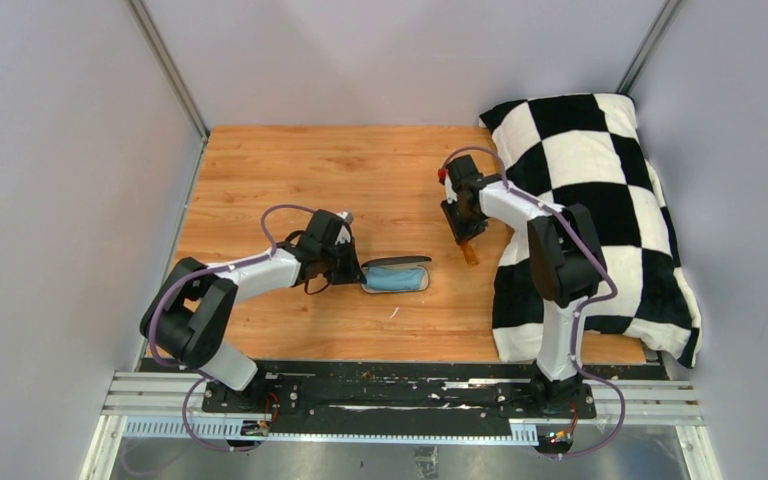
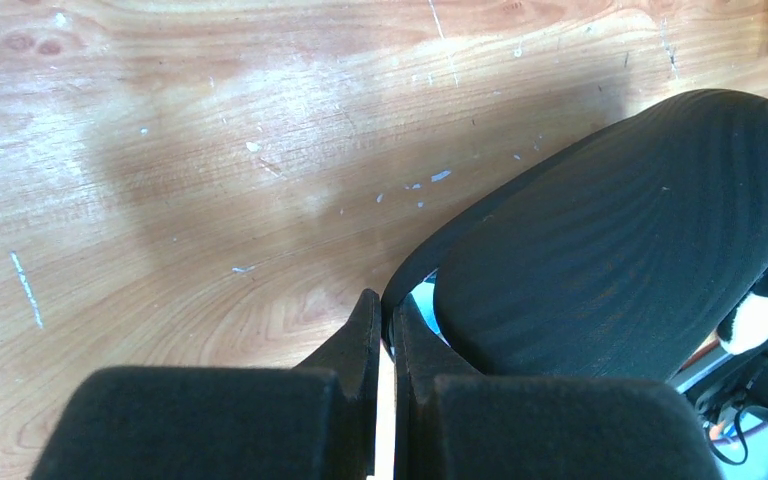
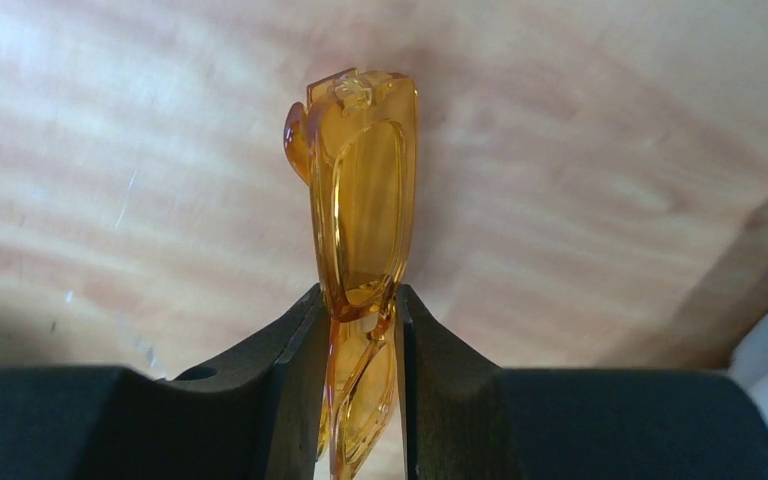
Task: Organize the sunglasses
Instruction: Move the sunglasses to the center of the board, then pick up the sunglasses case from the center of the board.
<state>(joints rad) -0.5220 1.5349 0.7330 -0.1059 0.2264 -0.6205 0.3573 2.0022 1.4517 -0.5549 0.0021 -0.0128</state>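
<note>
My right gripper (image 3: 358, 300) pinched the sunglasses (image 3: 365, 200) over the table (image 1: 290, 170), beside the pillow (image 1: 610, 130) edge. My left gripper (image 2: 385, 312) was closed on the case (image 2: 610, 230) rim.

The top view looks down over the whole table (image 1: 360, 160); both wrist views face it closely.

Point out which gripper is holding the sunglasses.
The right gripper: it is shut on the amber sunglasses; the left gripper pinches the black case instead.
</note>
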